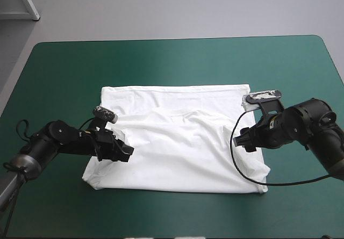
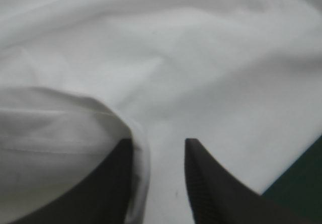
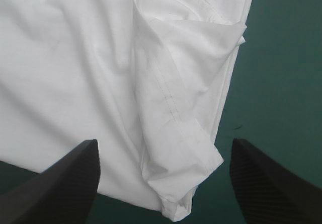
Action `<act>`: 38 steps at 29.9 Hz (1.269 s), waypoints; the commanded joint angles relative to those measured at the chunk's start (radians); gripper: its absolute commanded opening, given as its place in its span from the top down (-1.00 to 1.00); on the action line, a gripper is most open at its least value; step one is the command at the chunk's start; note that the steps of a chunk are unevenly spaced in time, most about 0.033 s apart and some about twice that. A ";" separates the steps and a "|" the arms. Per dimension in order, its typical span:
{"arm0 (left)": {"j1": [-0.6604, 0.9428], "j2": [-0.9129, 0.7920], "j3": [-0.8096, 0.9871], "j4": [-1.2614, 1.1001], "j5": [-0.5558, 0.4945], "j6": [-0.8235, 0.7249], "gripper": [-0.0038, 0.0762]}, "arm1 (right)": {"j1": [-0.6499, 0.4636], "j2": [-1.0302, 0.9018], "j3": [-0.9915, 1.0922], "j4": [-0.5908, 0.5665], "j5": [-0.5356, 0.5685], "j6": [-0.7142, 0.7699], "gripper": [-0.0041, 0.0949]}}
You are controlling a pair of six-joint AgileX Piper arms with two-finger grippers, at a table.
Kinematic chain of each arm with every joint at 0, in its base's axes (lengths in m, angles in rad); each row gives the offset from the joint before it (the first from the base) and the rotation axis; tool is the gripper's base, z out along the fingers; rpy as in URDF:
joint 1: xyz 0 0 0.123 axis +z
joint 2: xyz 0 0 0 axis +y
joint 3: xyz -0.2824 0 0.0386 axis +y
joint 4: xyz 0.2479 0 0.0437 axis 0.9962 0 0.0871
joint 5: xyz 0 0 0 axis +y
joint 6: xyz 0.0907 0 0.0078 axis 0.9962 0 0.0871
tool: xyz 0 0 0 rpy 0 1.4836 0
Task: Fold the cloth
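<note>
White cloth on the teal-green cover: the T-shirt lies spread flat between your two grippers, with loose creases running across its middle. Your left gripper sits low over the shirt's edge, its black fingers parted by a narrow gap and gripping nothing. A rolled lip of cloth rides over one finger, and plain cloth shows between the two. Your right gripper stands wide apart and empty. A folded sleeve lies just ahead of it, between the fingers, with bare cover to one side.
</note>
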 commanded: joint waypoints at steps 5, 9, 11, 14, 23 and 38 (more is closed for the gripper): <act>-0.012 -0.024 -0.104 0.059 0.039 -0.169 -0.46 | -0.001 -0.027 -0.034 0.000 -0.027 0.000 -0.44; -0.012 -0.043 -0.222 0.338 0.136 -0.465 -0.32 | -0.001 -0.027 -0.030 0.000 0.025 0.000 -0.44; -0.012 -0.065 -0.260 0.479 0.184 -0.597 -0.26 | -0.001 -0.027 -0.023 0.006 0.047 0.006 -0.44; -0.012 -0.108 -0.283 0.604 0.275 -0.733 -0.19 | -0.001 -0.029 0.006 0.051 0.105 0.023 -0.44; -0.012 -0.226 -0.181 0.629 0.441 -0.801 -0.18 | -0.001 -0.099 0.178 0.160 0.103 0.008 -0.44; -0.012 -0.016 0.085 0.494 0.074 -0.718 -0.18 | -0.001 -0.111 0.282 0.130 0.090 0.008 -0.44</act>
